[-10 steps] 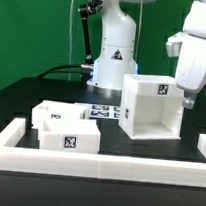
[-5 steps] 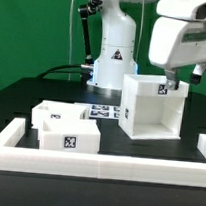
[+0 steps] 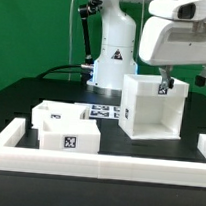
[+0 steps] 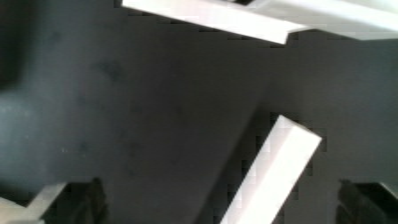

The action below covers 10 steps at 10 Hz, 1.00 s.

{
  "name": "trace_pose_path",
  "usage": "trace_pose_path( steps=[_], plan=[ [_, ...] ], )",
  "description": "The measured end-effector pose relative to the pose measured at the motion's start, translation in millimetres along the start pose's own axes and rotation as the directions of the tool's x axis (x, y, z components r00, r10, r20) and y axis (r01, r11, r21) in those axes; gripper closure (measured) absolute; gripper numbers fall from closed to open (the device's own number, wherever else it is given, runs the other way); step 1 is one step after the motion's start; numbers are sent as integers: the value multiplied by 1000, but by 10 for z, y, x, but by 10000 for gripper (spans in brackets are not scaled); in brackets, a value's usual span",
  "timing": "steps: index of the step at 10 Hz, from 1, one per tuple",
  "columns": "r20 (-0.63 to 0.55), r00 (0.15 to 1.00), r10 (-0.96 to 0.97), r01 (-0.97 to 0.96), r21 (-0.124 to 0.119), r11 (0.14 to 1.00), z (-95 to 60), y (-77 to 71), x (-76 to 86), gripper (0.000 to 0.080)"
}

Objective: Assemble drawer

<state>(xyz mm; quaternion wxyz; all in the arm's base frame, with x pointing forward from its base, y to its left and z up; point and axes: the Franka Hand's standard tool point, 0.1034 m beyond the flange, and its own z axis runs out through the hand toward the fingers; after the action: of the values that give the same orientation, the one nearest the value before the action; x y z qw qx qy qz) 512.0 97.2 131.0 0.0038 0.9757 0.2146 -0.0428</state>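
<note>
Drawer box [image 3: 151, 107]: there it is, upright on the black surface [image 3: 18, 106], toward the exterior view's right, open face to the camera.
Small drawers [image 3: 59, 128]: two white tagged pieces, touching, on the exterior view's left, well apart from the drawer box.
Tool [image 3: 163, 82]: hovering just in front of the drawer box's top edge; in the wrist view its fingers [image 4: 57, 204] stand wide apart, gripping nothing.
Marker board [image 3: 103, 112]: flat between the small drawers and the drawer box.
Rail [image 3: 96, 167]: white border along the near edge.
</note>
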Motion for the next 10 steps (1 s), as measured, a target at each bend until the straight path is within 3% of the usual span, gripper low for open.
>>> trace_pose_path(
  steps=[4,7,10],
  plan=[
    [-2,1000,-7,7,-14,1000,-17,-252,-452,150],
    [4,1000,24,-24,-8,1000,217,-397,-674,150],
    [16,999,41,-42,13,999,396,-410,-723,150]
  ],
)
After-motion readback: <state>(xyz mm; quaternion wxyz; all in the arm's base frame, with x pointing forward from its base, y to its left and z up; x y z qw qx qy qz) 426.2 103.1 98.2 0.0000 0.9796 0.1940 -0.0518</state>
